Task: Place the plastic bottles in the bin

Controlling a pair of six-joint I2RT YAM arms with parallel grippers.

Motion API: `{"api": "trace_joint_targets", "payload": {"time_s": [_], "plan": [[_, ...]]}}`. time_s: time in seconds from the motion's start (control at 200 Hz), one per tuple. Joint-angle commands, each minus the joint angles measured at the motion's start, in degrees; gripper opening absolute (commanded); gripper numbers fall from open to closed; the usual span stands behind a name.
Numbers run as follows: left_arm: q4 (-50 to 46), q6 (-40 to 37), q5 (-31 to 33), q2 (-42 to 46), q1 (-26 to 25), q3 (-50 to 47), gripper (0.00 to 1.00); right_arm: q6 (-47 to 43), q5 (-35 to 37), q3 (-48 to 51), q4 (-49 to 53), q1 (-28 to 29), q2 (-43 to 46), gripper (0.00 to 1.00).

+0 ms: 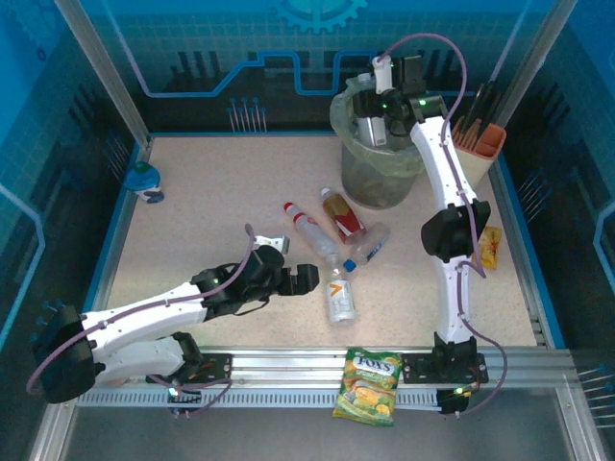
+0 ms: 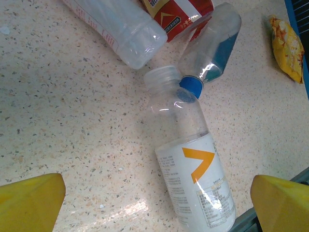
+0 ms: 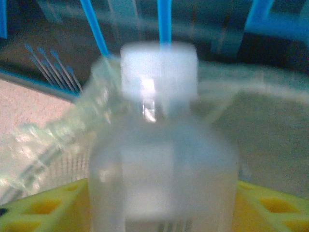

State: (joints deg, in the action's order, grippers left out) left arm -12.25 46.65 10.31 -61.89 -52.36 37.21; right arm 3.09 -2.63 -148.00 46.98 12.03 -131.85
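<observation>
Risk: white-capped bottle (image 3: 159, 159) could strike the liner rim of the bin (image 1: 380, 182) and bounce onto the desk (image 2: 58, 106) if dropped off-centre.
Right jaws: flanked that bottle over the bin, far right; blur hid whether they gripped.
Left jaws: stood wide apart above and left of the orange-marked bottle (image 2: 198, 183), mid-desk; closing on it might shove the blue-capped bottle (image 2: 212, 43) touching its neck.
Look: orange-marked bottle lay flat, clear, seemingly empty, white-labelled, white-capped.
</observation>
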Motion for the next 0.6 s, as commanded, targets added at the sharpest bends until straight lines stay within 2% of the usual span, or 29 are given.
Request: {"api": "trace_joint_targets", "payload": {"time_s": [0.0, 0.295, 0.45, 0.595], "plan": [[-0.28, 0.63, 0.94, 0.01, -0.38, 0.57, 0.99, 2.4, -3.65, 1.9, 8.58, -1.27, 0.22, 0.77], [0.03, -0.22, 1.04, -0.42, -0.38, 0.99, 0.99, 5.78, -6.43, 0.7, 7.42, -2.93, 8.61, 1.0], [0.32, -0.64, 0.87, -0.46, -0.33, 1.2, 0.99, 6.88, -7.36, 0.22, 5.93, -3.68, 9.79, 0.98], [0.31, -0.49, 0.75, -0.38, -0.38, 1.02, 0.99, 7.42, -9.14, 0.53, 6.18, -3.77, 7.08, 0.96]]}}
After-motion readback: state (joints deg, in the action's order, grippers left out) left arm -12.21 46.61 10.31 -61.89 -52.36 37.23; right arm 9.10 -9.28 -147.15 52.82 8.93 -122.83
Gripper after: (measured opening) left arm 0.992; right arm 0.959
